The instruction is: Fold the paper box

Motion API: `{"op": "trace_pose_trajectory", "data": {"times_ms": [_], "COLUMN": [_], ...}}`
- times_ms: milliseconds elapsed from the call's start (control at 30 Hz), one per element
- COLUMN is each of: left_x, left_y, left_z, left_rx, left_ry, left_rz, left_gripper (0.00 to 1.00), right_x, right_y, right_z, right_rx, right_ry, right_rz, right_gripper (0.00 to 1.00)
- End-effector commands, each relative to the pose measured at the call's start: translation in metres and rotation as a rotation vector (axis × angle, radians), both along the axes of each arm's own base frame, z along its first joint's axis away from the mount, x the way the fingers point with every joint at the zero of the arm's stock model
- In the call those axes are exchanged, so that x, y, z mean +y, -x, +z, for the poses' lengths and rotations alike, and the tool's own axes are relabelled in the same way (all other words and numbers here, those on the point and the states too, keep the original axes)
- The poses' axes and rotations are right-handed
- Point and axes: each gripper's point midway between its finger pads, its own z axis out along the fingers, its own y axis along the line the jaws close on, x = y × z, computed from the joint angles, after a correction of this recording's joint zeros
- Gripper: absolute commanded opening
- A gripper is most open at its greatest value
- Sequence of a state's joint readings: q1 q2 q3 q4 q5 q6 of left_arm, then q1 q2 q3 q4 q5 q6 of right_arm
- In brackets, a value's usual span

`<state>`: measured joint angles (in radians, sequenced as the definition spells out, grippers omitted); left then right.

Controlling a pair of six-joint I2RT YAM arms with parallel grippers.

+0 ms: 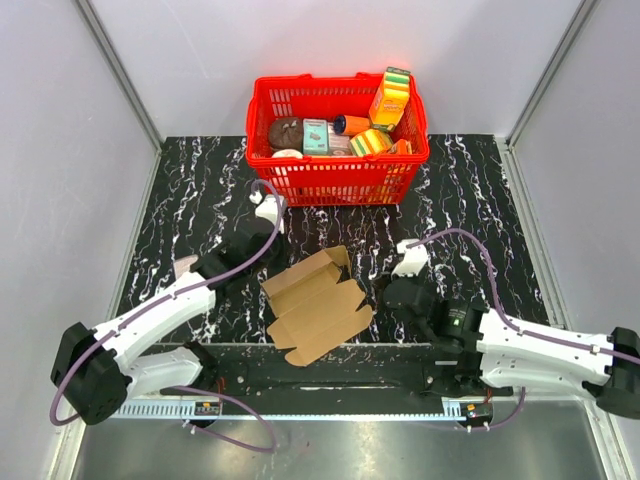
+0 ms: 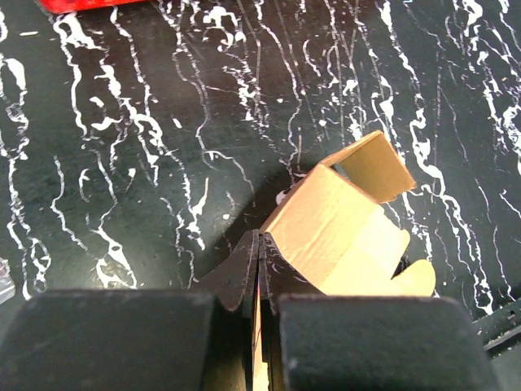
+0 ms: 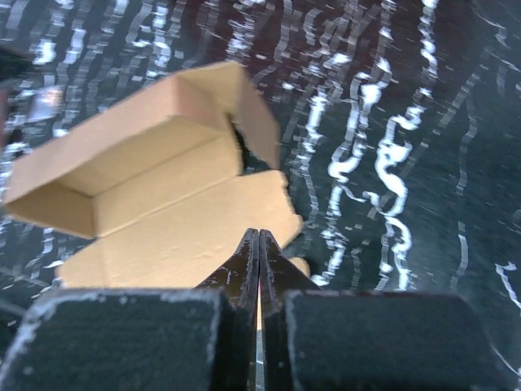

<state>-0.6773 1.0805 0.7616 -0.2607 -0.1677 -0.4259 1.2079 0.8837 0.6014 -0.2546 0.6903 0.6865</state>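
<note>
The black marbled table [image 1: 180, 200] took up most of what I saw, with a red basket [image 1: 335, 185] full of colourful packages at its far side. Nearer the arms, in the middle of the table and well apart from the basket, lay the paper box [image 1: 318, 305]. It was only partly formed, with a few walls raised and a broad flap lying flat. The left gripper [image 2: 259, 244] hung at the box's left edge, fingers pressed together with nothing visibly gripped; I couldn't tell if they touched the cardboard. The right gripper [image 3: 258, 244] was moving well above the table, just to the right of the box, its fingers pressed together too.
</note>
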Motion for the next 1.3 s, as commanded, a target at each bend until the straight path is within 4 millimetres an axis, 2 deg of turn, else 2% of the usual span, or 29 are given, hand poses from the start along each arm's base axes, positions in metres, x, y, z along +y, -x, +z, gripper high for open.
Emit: {"op": "trace_pose_trajectory", "data": {"times_ms": [0,67,300,367,567,633,800,967,1000,1067,1100,1167,1267], "left_x": [-0.028,-0.028,-0.029,-0.029,-0.027,-0.025,-0.024,-0.027,-0.03,-0.034,-0.04,-0.048,-0.065], "left_y": [-0.012,-0.014,-0.015,-0.015,-0.013,-0.013,-0.013,-0.018,-0.021,-0.027,-0.032,-0.04,-0.056], "left_z": [0.036,0.031,0.018,0.014,0.003,0.001,-0.003,0.004,0.013,0.017,0.029,0.031,0.044], "left_rx": [-0.097,-0.089,-0.071,-0.065,-0.048,-0.047,-0.048,-0.065,-0.082,-0.093,-0.113,-0.114,-0.137], "left_ry": [0.072,0.057,0.023,0.013,-0.01,-0.018,-0.03,-0.038,-0.031,-0.044,-0.034,-0.056,-0.066], "left_rz": [-0.063,-0.055,-0.062,-0.063,-0.065,-0.062,-0.061,-0.073,-0.077,-0.091,-0.1,-0.124,-0.164], "left_gripper": [0.0,0.0,0.0,0.0,0.0,0.0,0.0,0.0,0.0,0.0,0.0,0.0,0.0], "right_x": [-0.022,-0.014,0.006,0.013,0.021,0.026,0.024,0.016,0.014,0.011,0.01,0.006,0.005], "right_y": [-0.004,-0.005,-0.017,-0.025,-0.039,-0.04,-0.045,-0.044,-0.045,-0.043,-0.043,-0.041,-0.04], "right_z": [-0.03,-0.034,-0.078,-0.078,-0.103,-0.104,-0.121,-0.14,-0.142,-0.148,-0.149,-0.155,-0.157], "right_rx": [0.106,0.117,0.253,0.25,0.312,0.316,0.341,0.369,0.369,0.381,0.382,0.393,0.394], "right_ry": [0.036,0.024,0.021,-0.01,-0.046,-0.068,-0.041,0.005,0.011,0.024,0.027,0.041,0.049], "right_rz": [-0.05,-0.023,0.025,0.027,0.032,0.049,0.028,-0.003,-0.012,-0.022,-0.024,-0.029,-0.031], "right_gripper": [0.0,0.0,0.0,0.0,0.0,0.0,0.0,0.0,0.0,0.0,0.0,0.0,0.0]}}
